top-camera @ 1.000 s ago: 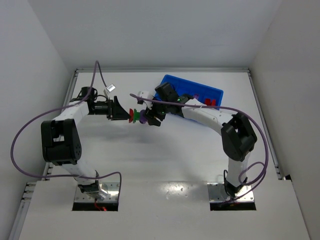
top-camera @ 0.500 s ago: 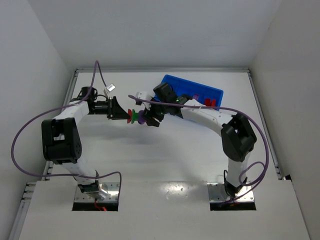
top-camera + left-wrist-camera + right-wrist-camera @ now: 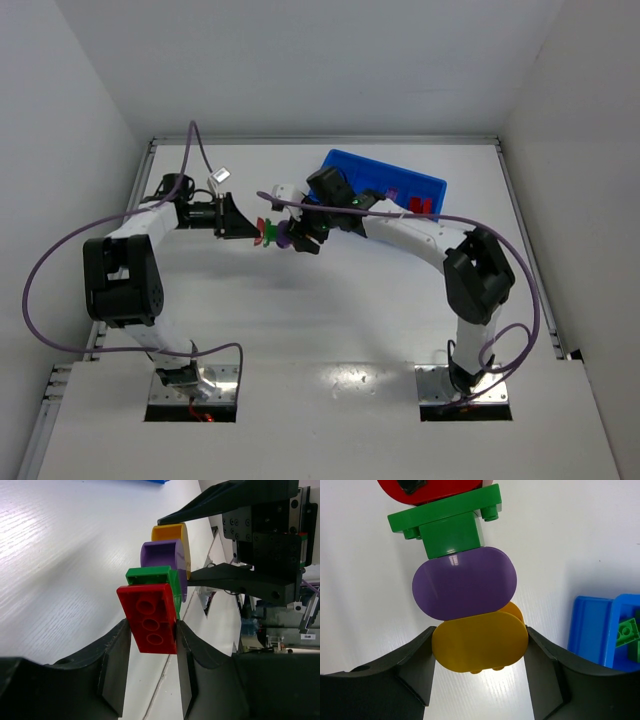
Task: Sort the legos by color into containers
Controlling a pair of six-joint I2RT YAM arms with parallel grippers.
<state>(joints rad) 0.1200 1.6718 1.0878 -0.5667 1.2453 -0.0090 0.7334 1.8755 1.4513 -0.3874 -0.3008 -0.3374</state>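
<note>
A stack of joined legos [image 3: 272,233] hangs above the table between both arms. In order it is a red brick [image 3: 150,620], a green brick [image 3: 150,574], a purple rounded piece [image 3: 159,555] and a yellow rounded piece [image 3: 170,532]. My left gripper [image 3: 152,630] is shut on the red brick at one end. My right gripper [image 3: 480,642] is shut on the yellow piece [image 3: 480,645] at the other end, with the purple [image 3: 465,582] and green [image 3: 451,525] pieces beyond it. The blue bin [image 3: 412,182] of containers lies behind the right arm, with red legos [image 3: 420,205] in it.
A corner of the blue bin [image 3: 592,625] with a green lego [image 3: 627,632] inside shows at the right of the right wrist view. White walls enclose the table on three sides. Purple cables loop beside both arms, and a small white tag [image 3: 220,177] lies near the left wrist.
My left gripper has shut on the red brick, which it stood open around a second ago. The right gripper and the stack have edged slightly to the left.
</note>
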